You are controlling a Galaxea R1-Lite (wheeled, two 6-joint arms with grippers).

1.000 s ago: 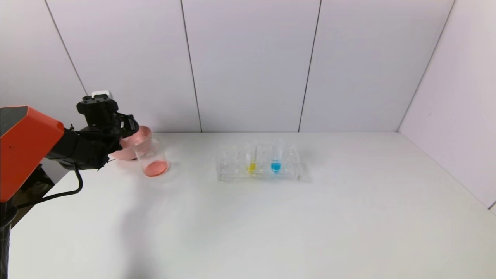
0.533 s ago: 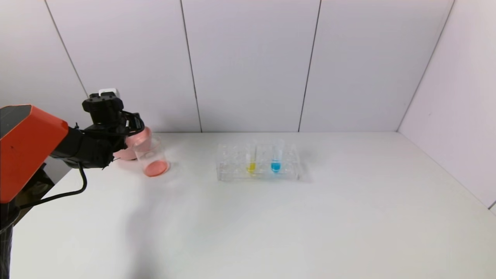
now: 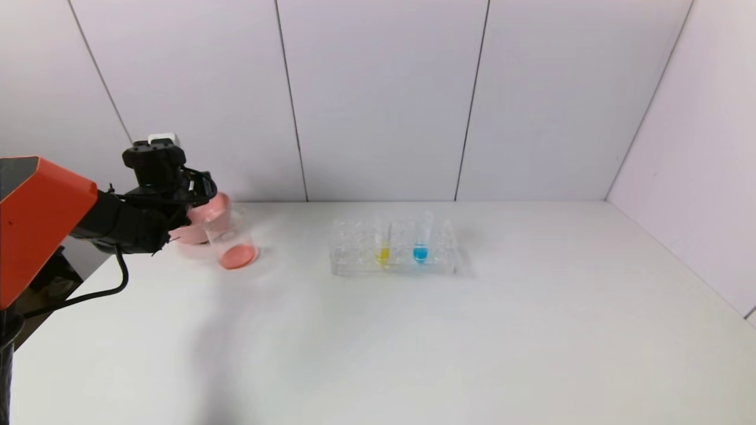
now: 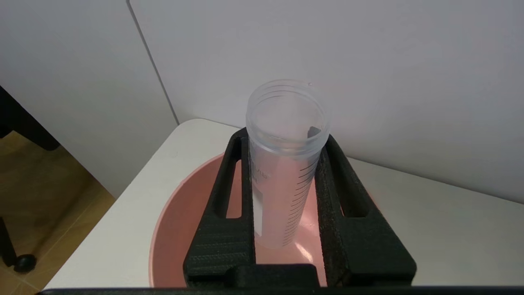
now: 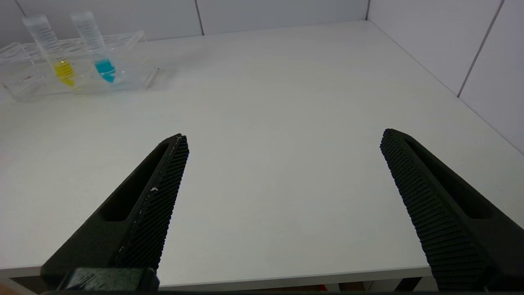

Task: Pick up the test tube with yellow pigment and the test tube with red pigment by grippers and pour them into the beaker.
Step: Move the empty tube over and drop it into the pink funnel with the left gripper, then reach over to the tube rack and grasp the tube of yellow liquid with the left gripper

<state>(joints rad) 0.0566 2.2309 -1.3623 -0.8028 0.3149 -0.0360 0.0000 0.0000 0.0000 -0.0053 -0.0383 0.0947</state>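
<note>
Between the fingers of my left tool (image 4: 286,196) sits a clear graduated tube (image 4: 286,164), clamped on both sides of its barrel, open mouth up, over the pink bowl (image 4: 184,229). It looks empty, so I take it for the test tube with red pigment already poured out: just beside my tool the beaker (image 3: 231,239) holds a red-orange pool at its bottom. A tube this thin is light and stiff but smooth-walled, so it could slide in the pads; the grip at mid-barrel, below the threaded rim, seems the sound place.

Well apart from that tool, the test tube with yellow pigment (image 3: 383,239) stands upright in the clear rack (image 3: 354,260), just beside a blue-liquid tube (image 3: 421,237). I judge it bottom-heavy with liquid in its tip, and best taken on the upper barrel that stands proud of the rack, lifted straight up so it does not drag the light rack along.

My right tool (image 5: 282,196) hangs with its fingers spread wide over the surface (image 5: 266,102), holding nothing
</note>
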